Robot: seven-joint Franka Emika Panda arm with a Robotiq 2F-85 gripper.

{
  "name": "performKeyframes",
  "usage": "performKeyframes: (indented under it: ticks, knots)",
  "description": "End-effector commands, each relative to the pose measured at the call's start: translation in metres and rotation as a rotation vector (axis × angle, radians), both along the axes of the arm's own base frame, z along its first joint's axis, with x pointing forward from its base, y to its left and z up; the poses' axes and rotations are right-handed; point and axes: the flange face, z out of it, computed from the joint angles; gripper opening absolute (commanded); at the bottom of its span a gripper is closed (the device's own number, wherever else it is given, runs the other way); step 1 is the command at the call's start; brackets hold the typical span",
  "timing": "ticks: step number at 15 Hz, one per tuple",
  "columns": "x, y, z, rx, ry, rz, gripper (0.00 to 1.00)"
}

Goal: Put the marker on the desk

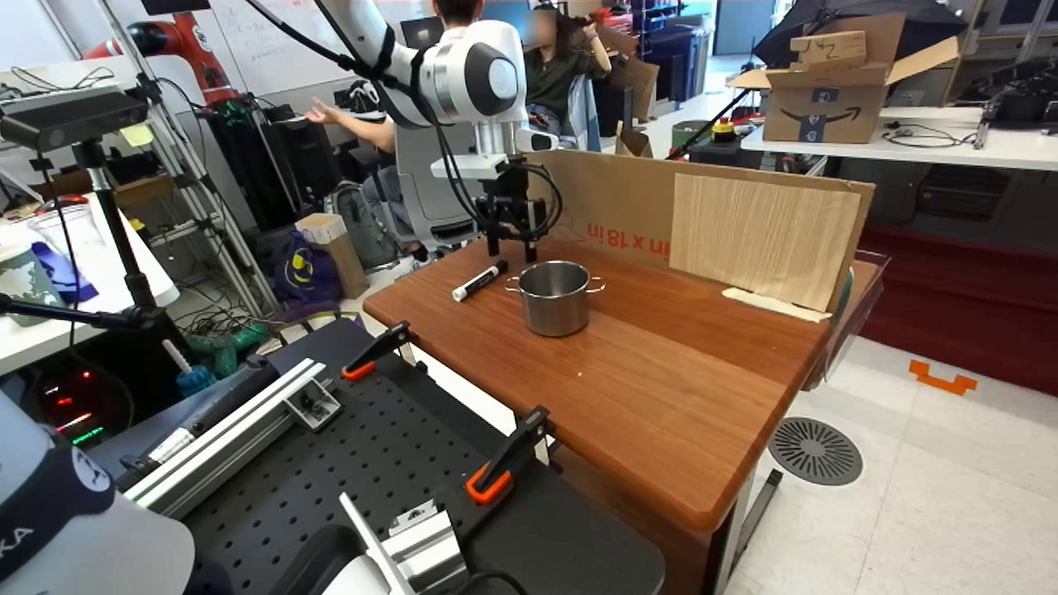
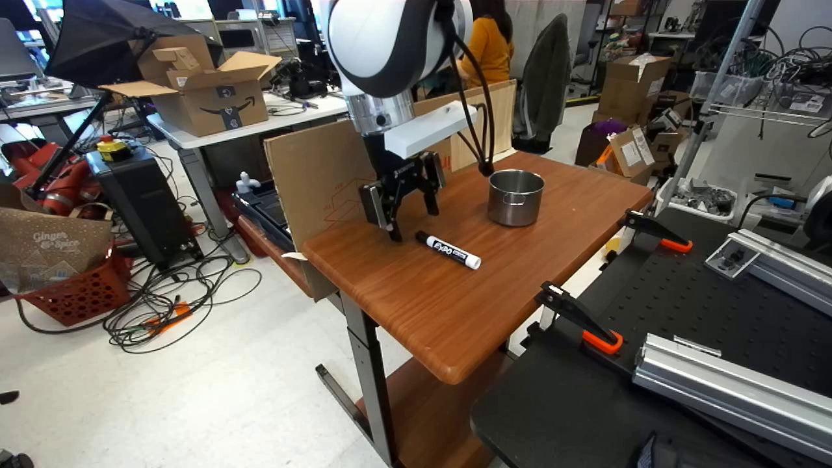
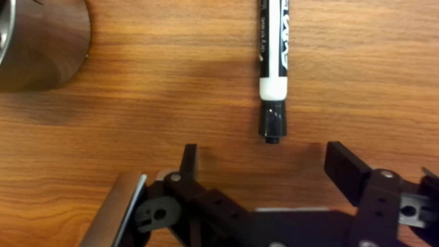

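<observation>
The marker lies flat on the reddish-brown desk (image 1: pixel 661 397), and it is whitish and black with a black cap. It shows in both exterior views (image 1: pixel 480 281) (image 2: pixel 450 251) and in the wrist view (image 3: pixel 273 65), where its far end is cut off by the top edge. My gripper (image 3: pixel 259 151) is open and empty, pointing down. In an exterior view its fingertips (image 2: pixel 414 225) are low over the desk, beside the marker's cap end. In the wrist view the cap tip lies just ahead of the gap between the fingers, apart from both.
A small grey metal pot (image 1: pixel 555 307) with handles stands on the desk near the marker. A cardboard panel (image 1: pixel 616 186) with a plywood board (image 1: pixel 764 235) stands along the desk's edge. A black perforated bench (image 1: pixel 372 446) with orange-tipped clamps adjoins the opposite edge.
</observation>
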Motion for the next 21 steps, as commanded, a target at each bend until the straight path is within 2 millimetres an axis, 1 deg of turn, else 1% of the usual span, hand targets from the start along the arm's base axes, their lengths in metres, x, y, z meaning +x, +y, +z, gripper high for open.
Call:
performKeyframes:
  ticks: [1,5,7,9,12,13,14,15,16,17,21]
  knots:
    - [0.005,0.001,0.000,-0.023,0.002,0.009,1.00]
    - [-0.003,-0.001,0.015,-0.022,0.013,0.014,1.00]
    - [-0.006,0.000,0.028,-0.014,0.000,0.021,1.00]
    - [-0.009,0.000,0.045,-0.005,-0.014,0.027,1.00]
    - [-0.018,-0.002,0.082,0.015,-0.047,0.042,1.00]
    - [-0.020,-0.003,0.091,0.012,-0.056,0.047,1.00]
    - [-0.024,-0.007,0.095,-0.012,-0.055,0.074,1.00]
    - [-0.011,-0.001,0.088,0.010,-0.059,0.035,1.00]
    - [-0.016,-0.003,0.094,0.004,-0.060,0.045,1.00]
    - [-0.019,-0.005,0.094,0.000,-0.057,0.049,1.00]
    - [-0.023,-0.006,0.091,-0.004,-0.048,0.054,1.00]
